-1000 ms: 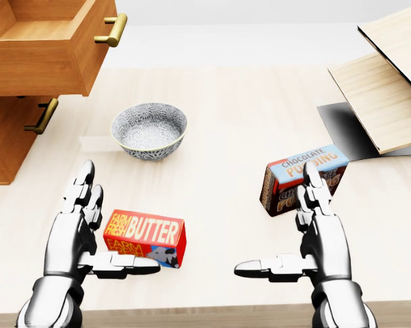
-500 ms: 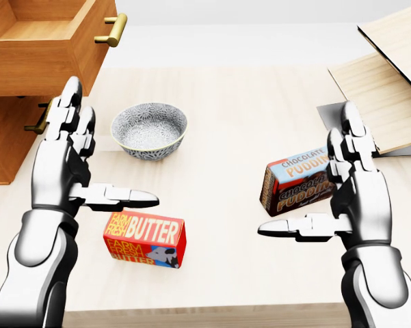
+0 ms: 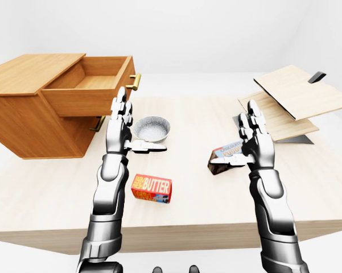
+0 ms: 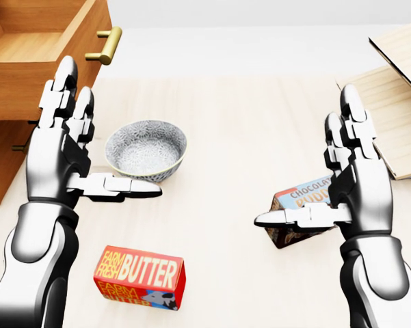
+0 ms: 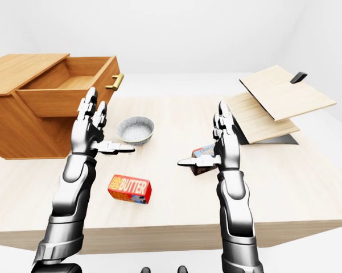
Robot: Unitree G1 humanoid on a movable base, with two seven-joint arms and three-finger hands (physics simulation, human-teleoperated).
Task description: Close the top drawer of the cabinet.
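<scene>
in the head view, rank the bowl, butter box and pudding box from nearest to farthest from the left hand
1. The bowl is nearest, just to the right of the left hand, above its thumb.
2. The butter box comes next, below the hand toward the view's bottom.
3. The pudding box is farthest, across the table on the right, partly behind the right hand.

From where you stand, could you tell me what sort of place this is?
Probably a simulated kitchen tabletop, not a real room: plain white surroundings, a pale wooden table with a small wooden cabinet whose top drawer stands open, plus a patterned bowl, butter box and chocolate pudding box.
</scene>
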